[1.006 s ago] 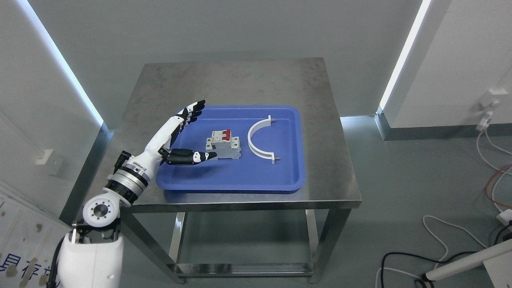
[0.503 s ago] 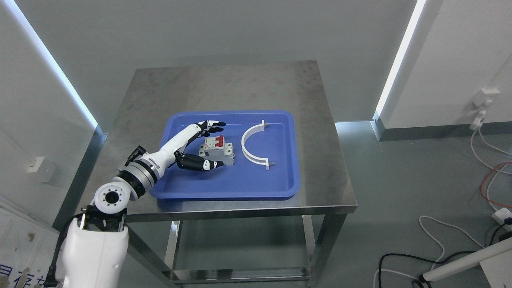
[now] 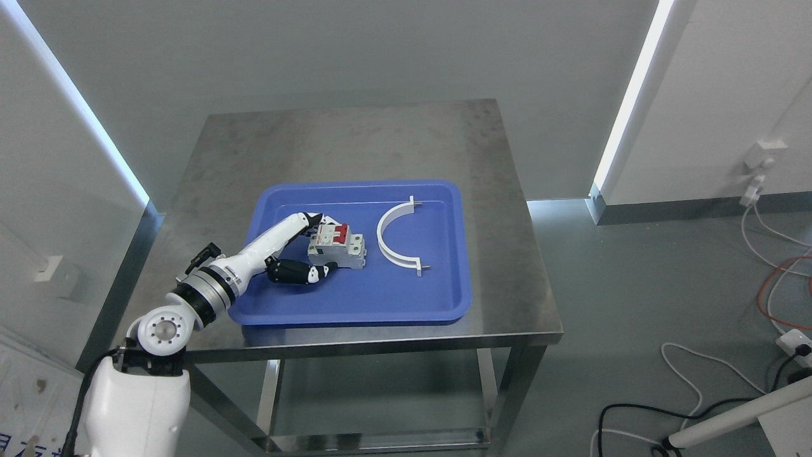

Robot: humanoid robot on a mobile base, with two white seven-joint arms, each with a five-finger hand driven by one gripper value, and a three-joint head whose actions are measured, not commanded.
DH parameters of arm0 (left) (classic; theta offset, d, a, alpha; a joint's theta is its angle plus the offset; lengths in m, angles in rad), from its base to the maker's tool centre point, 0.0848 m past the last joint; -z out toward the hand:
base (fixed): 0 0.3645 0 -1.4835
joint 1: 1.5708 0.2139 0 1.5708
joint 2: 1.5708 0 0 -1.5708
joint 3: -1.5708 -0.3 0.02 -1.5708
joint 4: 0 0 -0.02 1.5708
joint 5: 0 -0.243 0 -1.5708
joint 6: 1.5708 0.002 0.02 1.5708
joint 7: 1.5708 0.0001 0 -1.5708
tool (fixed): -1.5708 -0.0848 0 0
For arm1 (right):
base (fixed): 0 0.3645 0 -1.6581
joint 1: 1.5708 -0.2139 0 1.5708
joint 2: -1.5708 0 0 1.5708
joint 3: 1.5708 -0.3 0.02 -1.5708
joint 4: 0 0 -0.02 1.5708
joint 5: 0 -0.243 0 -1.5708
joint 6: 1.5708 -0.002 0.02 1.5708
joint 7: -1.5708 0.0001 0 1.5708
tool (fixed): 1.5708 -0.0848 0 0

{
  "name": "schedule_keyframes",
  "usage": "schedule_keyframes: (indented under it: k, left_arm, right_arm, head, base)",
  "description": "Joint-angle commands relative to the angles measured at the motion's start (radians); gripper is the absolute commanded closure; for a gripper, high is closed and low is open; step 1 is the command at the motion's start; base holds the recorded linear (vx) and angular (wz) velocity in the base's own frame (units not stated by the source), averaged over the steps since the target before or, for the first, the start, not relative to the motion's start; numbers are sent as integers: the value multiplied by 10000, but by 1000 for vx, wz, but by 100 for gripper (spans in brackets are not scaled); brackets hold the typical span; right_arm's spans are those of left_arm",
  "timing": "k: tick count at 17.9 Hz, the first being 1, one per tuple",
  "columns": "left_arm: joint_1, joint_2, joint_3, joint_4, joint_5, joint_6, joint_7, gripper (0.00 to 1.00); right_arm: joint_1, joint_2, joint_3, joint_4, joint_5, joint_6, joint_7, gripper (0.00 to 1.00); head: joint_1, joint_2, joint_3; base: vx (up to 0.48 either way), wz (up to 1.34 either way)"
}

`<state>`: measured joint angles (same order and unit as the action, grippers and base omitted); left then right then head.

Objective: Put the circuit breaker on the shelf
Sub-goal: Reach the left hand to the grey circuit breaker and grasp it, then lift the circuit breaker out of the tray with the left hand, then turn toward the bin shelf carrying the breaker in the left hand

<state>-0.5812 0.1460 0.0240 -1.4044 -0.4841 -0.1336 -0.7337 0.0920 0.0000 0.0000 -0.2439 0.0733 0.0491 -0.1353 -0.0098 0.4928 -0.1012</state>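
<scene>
The circuit breaker (image 3: 338, 245), grey-white with red switches, sits in the blue tray (image 3: 380, 298) on the steel table (image 3: 355, 143). My left hand (image 3: 317, 246) reaches in from the lower left and closes on the breaker's left end. Its fingers (image 3: 310, 219) curl behind the back corner and the thumb (image 3: 304, 273) presses at the front corner. The breaker still rests on the tray floor. The right hand is out of view. No shelf shows.
A white half-ring clamp (image 3: 394, 238) lies in the tray just right of the breaker. Walls with light strips stand on both sides of the table. Cables (image 3: 691, 368) and a white pole (image 3: 736, 416) lie on the floor at the lower right.
The camera has shifted, so the whole scene sits further left and lower. My left hand went from spread beside the breaker to fingers and thumb closed on its left end.
</scene>
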Motion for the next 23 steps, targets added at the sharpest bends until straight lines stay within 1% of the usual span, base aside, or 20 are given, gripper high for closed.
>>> schedule_keyframes:
  k: [1, 2, 4, 5, 6, 7, 8, 10, 12, 13, 18, 21, 22, 23]
  left_arm:
    - [-857, -1286, 2577, 423, 283, -289, 249, 90]
    - [-1210, -1286, 2840, 346, 816, -488, 660, 89]
    - [-1336, -1286, 3103, 86, 1890, -947, 1748, 89]
    - [-1321, -1286, 3149, -7, 2366, -1421, 2376, 88]
    - [-1260, -1286, 3165, -129, 2584, -1835, 3218, 87]
    - [-1184, -1286, 3150, -282, 2631, -1976, 4304, 86]
    - [-1016, -1286, 3059, -451, 2632, -1978, 5621, 83]
    - [-511, -1286, 2753, -1078, 2647, -1840, 7650, 85]
    - [164, -1286, 2491, -1860, 2693, -1580, 7767, 86]
    - [319, -1286, 2445, -2031, 2769, -1564, 7767, 86]
    - [887, -1286, 2536, -2201, 2816, -921, 7676, 86]
    - [857, -1286, 3117, -2201, 3168, -261, 5748, 86]
    - [796, -1286, 3271, -2216, 3169, -214, 5378, 86]
    - [781, -1286, 3303, -2217, 3169, -198, 5374, 86]
  right_arm:
    - [0, -175, 199, 0, 3, 307, -12, 0]
    - [0, -175, 199, 0, 3, 307, 3, 0]
    - [0, -175, 199, 0, 3, 307, -12, 0]
    - [0, -175, 199, 0, 3, 307, 3, 0]
    - [0, -175, 199, 0, 3, 307, 3, 0]
    - [0, -175, 199, 0, 3, 292, -12, 0]
    - [0, -175, 199, 0, 3, 307, 3, 0]
    - [0, -175, 199, 0, 3, 307, 3, 0]
    - [0, -175, 199, 0, 3, 307, 3, 0]
    - [0, -175, 199, 0, 3, 307, -12, 0]
    - [0, -175, 199, 0, 3, 307, 3, 0]
    - [0, -175, 199, 0, 3, 307, 3, 0]
    - [0, -175, 199, 0, 3, 307, 3, 0]
    - [0, -175, 199, 0, 3, 307, 3, 0]
  head:
    - [0, 0, 0]
    - [0, 0, 0]
    - [0, 0, 0]
    - [0, 0, 0]
    - [0, 0, 0]
    - [0, 0, 0]
    - [0, 0, 0]
    - [0, 0, 0]
    - [0, 0, 0]
    - [0, 0, 0]
    - [0, 0, 0]
    - [0, 0, 0]
    - [0, 0, 0]
    - [0, 0, 0]
  base:
    - [31, -37]
    - [23, -42]
    - [21, -27]
    - [18, -11]
    - [17, -43]
    - [17, -43]
    - [12, -25]
    - [6, -13]
    - [-7, -4]
    - [-14, -8]
    - [-119, 8]
    - [-216, -42]
    - [-242, -324]
    - [-242, -324]
